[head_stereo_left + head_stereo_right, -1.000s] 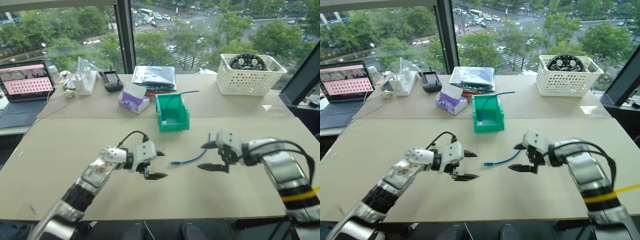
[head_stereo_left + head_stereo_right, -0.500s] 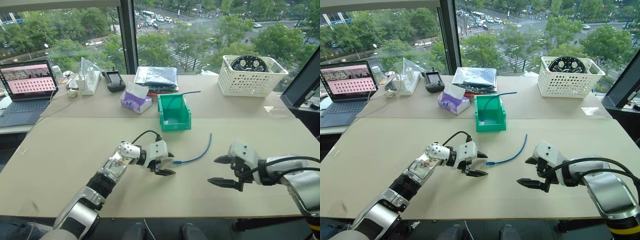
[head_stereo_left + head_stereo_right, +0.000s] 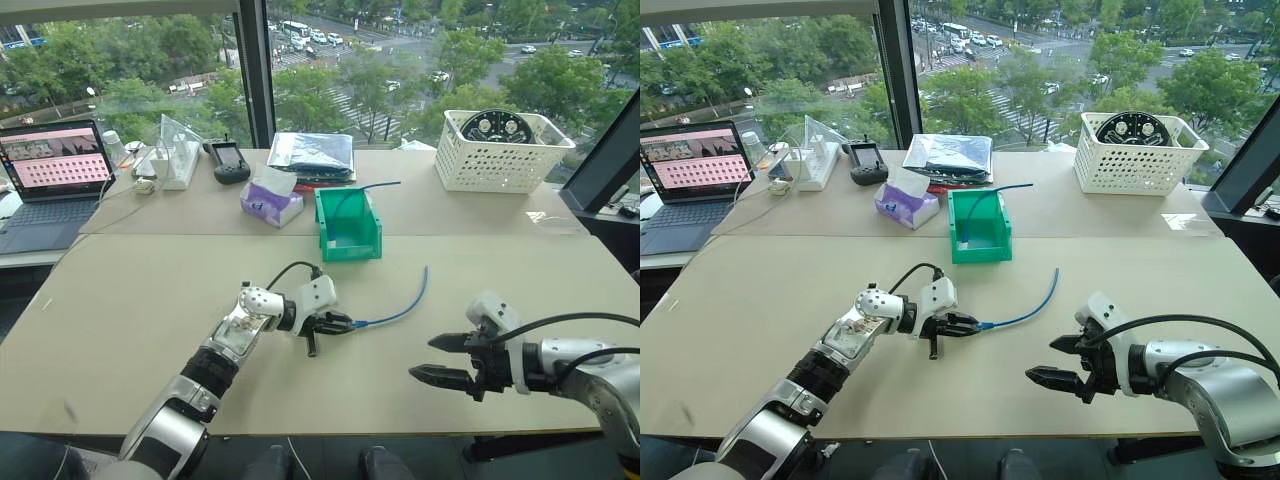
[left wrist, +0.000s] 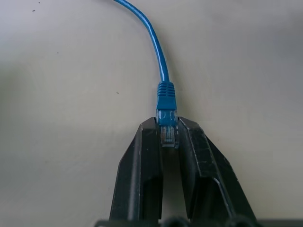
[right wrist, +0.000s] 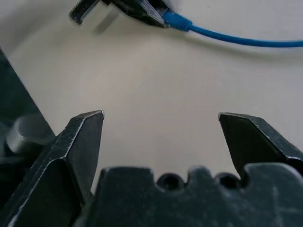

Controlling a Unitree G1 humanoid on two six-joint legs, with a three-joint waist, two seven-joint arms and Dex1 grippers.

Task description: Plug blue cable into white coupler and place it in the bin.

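The blue cable (image 3: 400,312) lies in a gentle curve on the beige table, right of centre. My left gripper (image 3: 340,324) is shut on its clear plug (image 4: 167,127), which sits between the two black fingers (image 4: 142,156) in the left wrist view. My right gripper (image 3: 421,358) hovers open near the front right edge, apart from the cable, with nothing between its fingers (image 5: 85,132). The green bin (image 3: 320,215) stands behind the cable at mid table, with a darker blue cable (image 3: 365,187) sticking out of it. The white coupler is out of view.
A white lattice basket (image 3: 500,150) stands at the back right. Along the back are a dark bag (image 3: 312,152), a tissue pack (image 3: 268,205), a black remote (image 3: 227,160), a power strip (image 3: 178,160) and a laptop (image 3: 55,165).
My left gripper moved right to the cable's plug and shut on it. My right gripper drew back toward the table's front edge, rolled, and stayed open.
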